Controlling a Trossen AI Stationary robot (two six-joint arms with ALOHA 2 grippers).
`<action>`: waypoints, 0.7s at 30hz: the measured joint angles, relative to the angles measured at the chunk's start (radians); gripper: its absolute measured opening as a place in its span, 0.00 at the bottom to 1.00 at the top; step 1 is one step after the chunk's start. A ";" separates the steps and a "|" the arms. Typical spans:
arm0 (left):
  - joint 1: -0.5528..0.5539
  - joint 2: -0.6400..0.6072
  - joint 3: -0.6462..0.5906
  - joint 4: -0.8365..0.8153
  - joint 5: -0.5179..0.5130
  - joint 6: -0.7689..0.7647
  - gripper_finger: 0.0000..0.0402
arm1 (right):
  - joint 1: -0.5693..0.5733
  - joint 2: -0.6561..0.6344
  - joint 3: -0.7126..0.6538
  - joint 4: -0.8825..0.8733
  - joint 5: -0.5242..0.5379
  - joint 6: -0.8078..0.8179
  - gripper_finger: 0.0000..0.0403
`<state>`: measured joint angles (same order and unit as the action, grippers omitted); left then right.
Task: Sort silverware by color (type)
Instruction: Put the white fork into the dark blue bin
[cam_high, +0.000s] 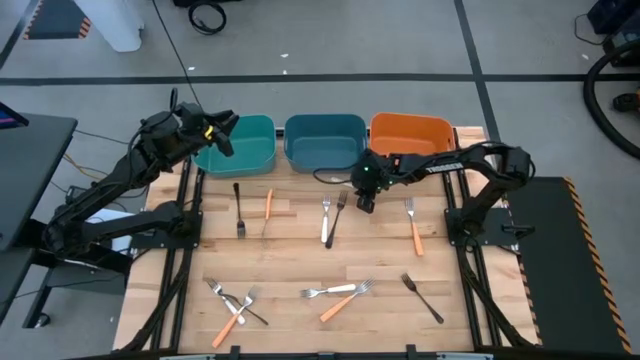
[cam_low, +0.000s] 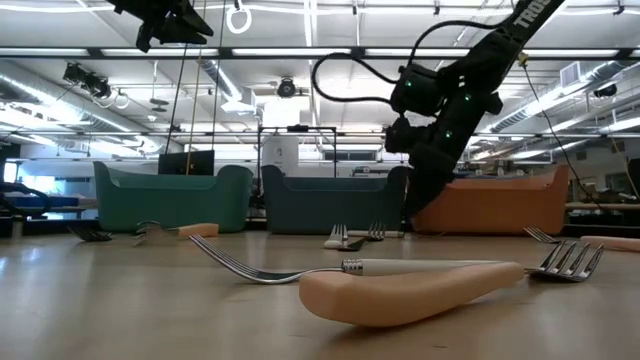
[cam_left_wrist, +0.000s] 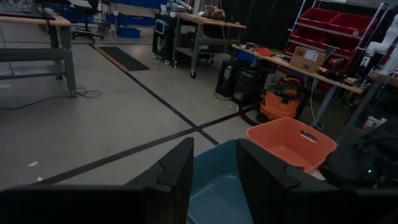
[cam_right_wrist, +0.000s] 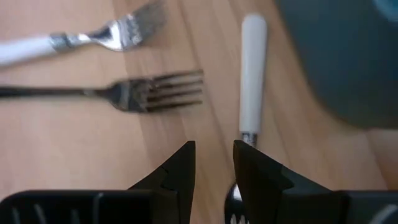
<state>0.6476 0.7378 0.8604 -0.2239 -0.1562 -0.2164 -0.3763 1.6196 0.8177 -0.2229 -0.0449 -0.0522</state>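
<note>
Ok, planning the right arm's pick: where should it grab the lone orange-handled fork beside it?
Probably mid-handle on the orange-handled fork, coming straight down, jaws across its width: it lies flat on the table, nothing touching it, and the handle is its thickest part.

Wooden table (cam_high: 300, 260), orange shop vacuum (cam_left_wrist: 287, 102)

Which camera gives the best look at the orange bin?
The high view: the orange bin shows almost whole from above, rightmost of the three bins. The low view shows only its side wall, partly hidden by the right arm. The left wrist view shows its rim and inside. The right wrist view misses it.
</note>
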 joint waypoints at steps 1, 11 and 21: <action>0.000 0.002 0.000 -0.003 0.000 -0.001 0.32 | 0.000 0.004 0.000 -0.006 0.005 0.000 0.29; 0.000 0.028 0.000 -0.005 0.000 0.000 0.32 | 0.000 0.015 0.000 -0.016 0.024 -0.026 0.29; 0.000 0.036 0.000 -0.006 0.000 0.003 0.32 | -0.001 0.015 0.000 -0.023 0.026 -0.034 0.29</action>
<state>0.6476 0.7734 0.8604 -0.2302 -0.1558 -0.2134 -0.3771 1.6344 0.8177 -0.2457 -0.0189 -0.0864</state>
